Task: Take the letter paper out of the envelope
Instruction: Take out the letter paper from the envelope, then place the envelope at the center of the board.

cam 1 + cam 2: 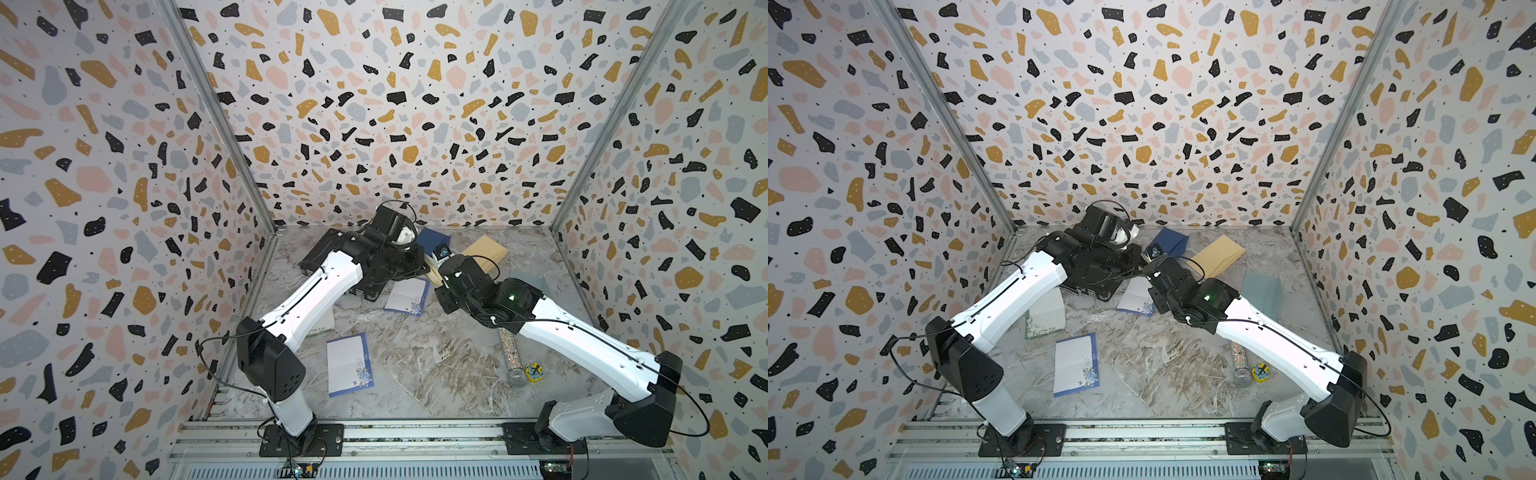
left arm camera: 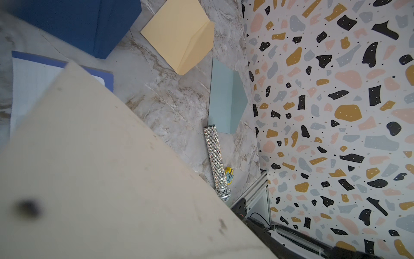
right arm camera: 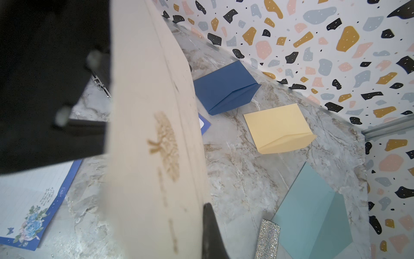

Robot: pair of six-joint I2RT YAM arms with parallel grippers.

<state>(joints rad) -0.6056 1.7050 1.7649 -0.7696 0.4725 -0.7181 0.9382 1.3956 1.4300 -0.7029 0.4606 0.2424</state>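
Microphone (image 2: 216,157), blue envelope (image 3: 221,89) beyond; cream envelope (image 3: 145,134) blocks both wrist views.

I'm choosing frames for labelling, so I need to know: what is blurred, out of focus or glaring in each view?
Left wrist view: the cream envelope is soft and out of focus, while the microphone and yellow envelope are sharp. Right wrist view: the cream envelope is blurred, the blue envelope crisp. Both top views: evenly focused, with glare on the white shell of the right arm.
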